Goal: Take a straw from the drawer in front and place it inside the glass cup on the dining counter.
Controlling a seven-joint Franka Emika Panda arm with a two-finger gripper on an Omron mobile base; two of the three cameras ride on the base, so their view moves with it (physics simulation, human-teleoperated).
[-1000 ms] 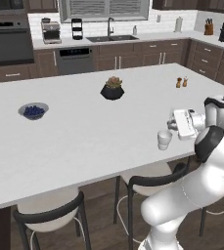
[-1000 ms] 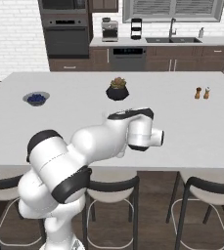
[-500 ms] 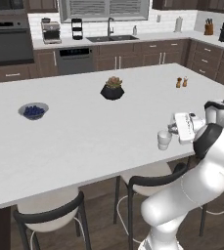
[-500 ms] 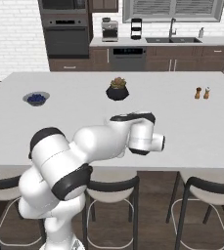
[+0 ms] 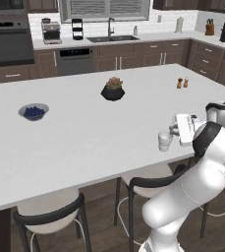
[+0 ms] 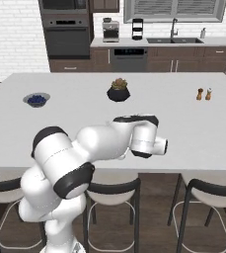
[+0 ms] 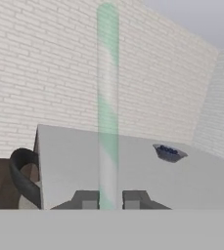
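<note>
On the white dining counter (image 5: 84, 142) a blue-filled bowl (image 5: 33, 111) sits far left. Near the right edge stands the small clear glass cup (image 5: 165, 141). Just beside it the gripper (image 7: 111, 199) is clenched on the straw (image 7: 107, 107), a thin, pale green-white translucent stick.

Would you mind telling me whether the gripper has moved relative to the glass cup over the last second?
Barely. In the left base view the gripper, shut on the straw, remains just right of the glass cup near the dining counter edge.
</note>
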